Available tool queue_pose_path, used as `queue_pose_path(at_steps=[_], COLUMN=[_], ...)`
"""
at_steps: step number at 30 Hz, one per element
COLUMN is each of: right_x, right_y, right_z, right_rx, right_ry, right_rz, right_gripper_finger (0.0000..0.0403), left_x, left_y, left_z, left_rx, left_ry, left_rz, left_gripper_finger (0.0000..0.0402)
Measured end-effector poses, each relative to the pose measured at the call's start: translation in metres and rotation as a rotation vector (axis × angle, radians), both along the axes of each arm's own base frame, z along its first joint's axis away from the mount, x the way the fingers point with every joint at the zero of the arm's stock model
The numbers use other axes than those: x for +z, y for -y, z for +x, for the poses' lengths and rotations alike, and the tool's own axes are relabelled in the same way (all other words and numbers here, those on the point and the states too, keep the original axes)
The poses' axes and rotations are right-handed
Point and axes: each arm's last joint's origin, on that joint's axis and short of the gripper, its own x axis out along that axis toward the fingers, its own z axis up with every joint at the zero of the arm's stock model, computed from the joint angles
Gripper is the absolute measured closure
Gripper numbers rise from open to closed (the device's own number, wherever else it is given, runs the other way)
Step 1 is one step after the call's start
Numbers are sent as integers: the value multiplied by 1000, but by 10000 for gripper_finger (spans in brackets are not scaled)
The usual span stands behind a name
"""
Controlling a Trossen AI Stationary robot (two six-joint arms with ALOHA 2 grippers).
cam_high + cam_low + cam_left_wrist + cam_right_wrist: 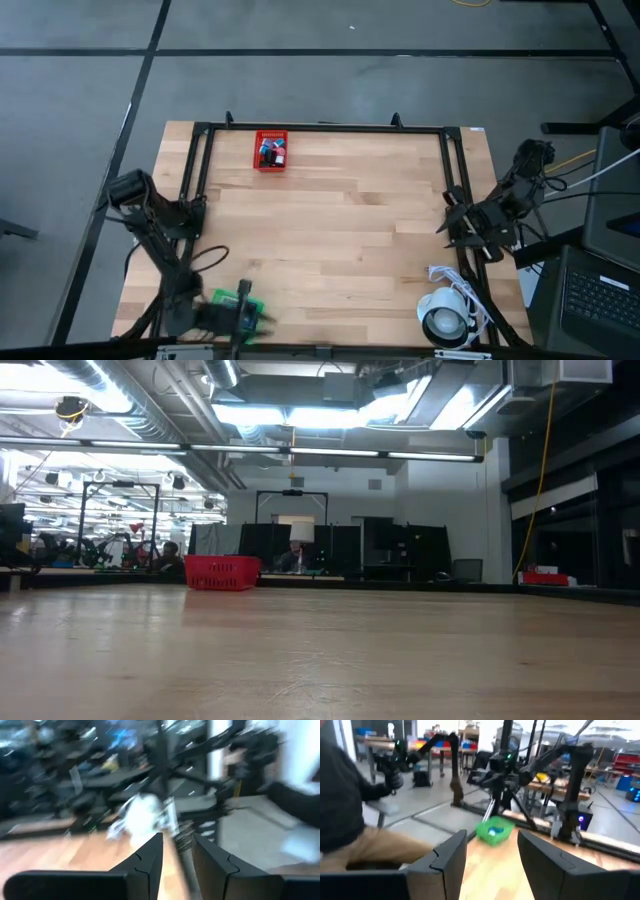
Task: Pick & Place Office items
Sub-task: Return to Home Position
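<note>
Office items are held in the red mesh bin, a blue piece in the green mesh bin; fingers of left gripper are mostly closed, those of right gripper partly open.

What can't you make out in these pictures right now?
- The green bin: in the high view the left arm partly covers it and hides its contents. The right wrist view shows only one blurred blue piece inside.
- The red bin: its pieces are too small to count from above. In the low view its wall hides them.
- The white corded device: it is blurred in the left wrist view, beyond the left claw.
</note>
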Motion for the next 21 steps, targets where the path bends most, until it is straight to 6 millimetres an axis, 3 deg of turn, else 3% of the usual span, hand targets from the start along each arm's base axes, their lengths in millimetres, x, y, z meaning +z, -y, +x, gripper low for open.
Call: queue_pose_path(at_steps=[3, 8, 12, 16, 21], right_x=[-19, -34, -35, -34, -35], right_y=[8, 18, 23, 23, 24], right_z=[-7, -19, -18, -19, -19], right_rx=[8, 85, -39, -31, -42], right_ry=[-31, 53, 21, 25, 6], right_rz=[-6, 26, 23, 20, 31], right_gripper_finger=[220, 220, 220, 220, 220], left_x=[-15, -27, -28, -28, -31], left_y=[-23, -77, -110, -135, -162], left_z=[11, 33, 44, 36, 4], left_rx=[4, -199, -280, -292, -271], left_ry=[-54, -111, -112, -96, -51], left_rz=[-51, -154, -142, -124, -113], left_gripper_finger=[302, 304, 301, 298, 299])
